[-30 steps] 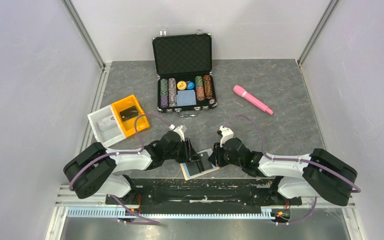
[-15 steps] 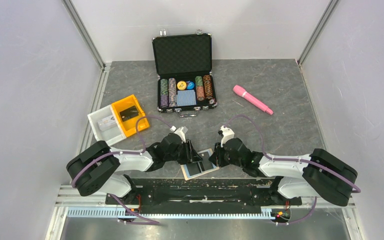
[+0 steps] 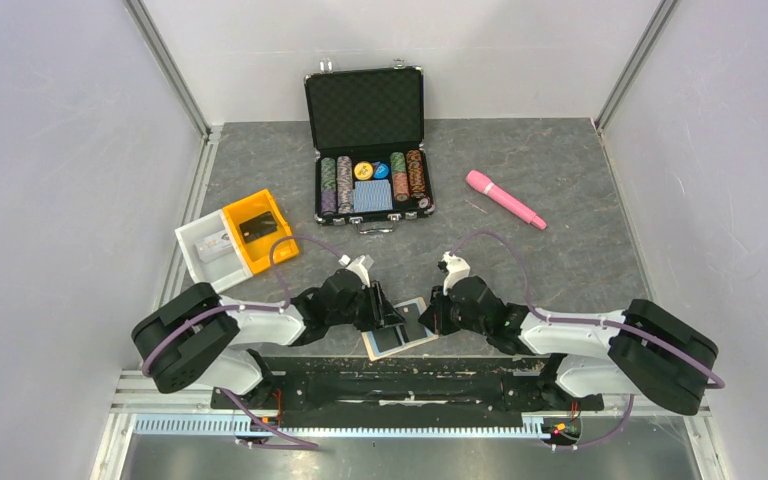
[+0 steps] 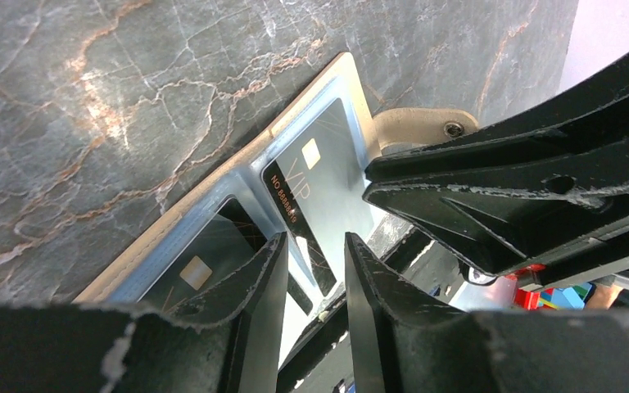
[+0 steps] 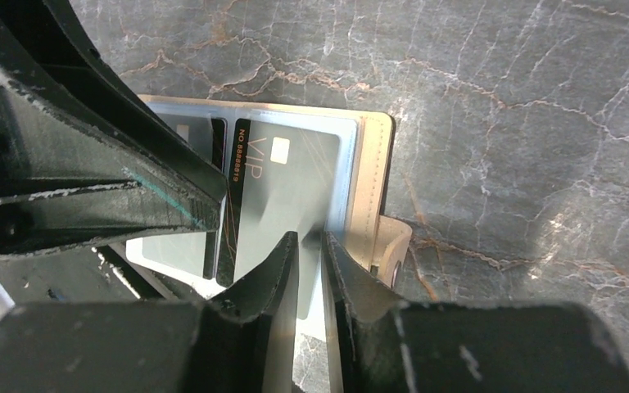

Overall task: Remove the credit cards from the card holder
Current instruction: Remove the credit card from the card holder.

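Two grippers crowded over one small wallet at the table's near edge, between the arm bases. On the left, the left gripper (image 4: 315, 246) stood part-open, its fingers straddling the fold of the card holder (image 3: 396, 341) and gripping nothing that could be seen. The holder lay flat and open, blue-grey panels up. Its long axis ran across the table, the right end angled slightly away from the bases and the closing tab (image 5: 389, 246) pointing right. A dark VIP card (image 5: 287, 188) sat in the right panel. There the right gripper (image 5: 307, 237) showed only a sliver of gap at the card's outer edge; whether it had hold was unclear. The likely hazards were those jaws pinching panel along with card and dragging the holder off the edge, or the two grippers knocking together.
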`<state>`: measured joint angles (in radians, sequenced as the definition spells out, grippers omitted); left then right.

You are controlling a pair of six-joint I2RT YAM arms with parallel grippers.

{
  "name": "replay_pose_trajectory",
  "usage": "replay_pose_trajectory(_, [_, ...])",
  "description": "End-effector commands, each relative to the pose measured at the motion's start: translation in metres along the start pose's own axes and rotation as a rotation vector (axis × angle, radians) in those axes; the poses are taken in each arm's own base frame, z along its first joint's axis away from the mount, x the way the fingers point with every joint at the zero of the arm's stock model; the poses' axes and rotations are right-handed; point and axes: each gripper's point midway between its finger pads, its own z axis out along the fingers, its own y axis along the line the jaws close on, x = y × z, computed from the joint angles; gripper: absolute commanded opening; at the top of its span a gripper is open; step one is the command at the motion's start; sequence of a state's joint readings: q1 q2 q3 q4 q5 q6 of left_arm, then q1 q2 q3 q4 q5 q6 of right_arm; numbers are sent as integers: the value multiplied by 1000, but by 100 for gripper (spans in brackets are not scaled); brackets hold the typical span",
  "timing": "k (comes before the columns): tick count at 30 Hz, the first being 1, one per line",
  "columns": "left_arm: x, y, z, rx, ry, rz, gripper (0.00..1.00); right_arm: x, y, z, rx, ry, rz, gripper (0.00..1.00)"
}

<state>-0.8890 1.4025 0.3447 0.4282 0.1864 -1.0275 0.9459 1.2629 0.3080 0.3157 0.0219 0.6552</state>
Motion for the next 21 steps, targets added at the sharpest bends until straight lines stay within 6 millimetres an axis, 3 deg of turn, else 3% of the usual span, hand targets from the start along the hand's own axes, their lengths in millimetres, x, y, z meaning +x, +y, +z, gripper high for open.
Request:
replay_pose_trajectory(1, [-3, 0, -3, -23, -23, -29, 38, -17, 13, -6, -25, -30, -1, 19])
replay_pose_trajectory(9, [-1, 2, -4, -30, -20, -33, 39, -26, 20, -4, -33, -38, -7, 23])
replay_pose_trajectory(21, [3, 8, -5, -50, -10, -20, 41, -4, 9, 7, -12, 26, 0, 22])
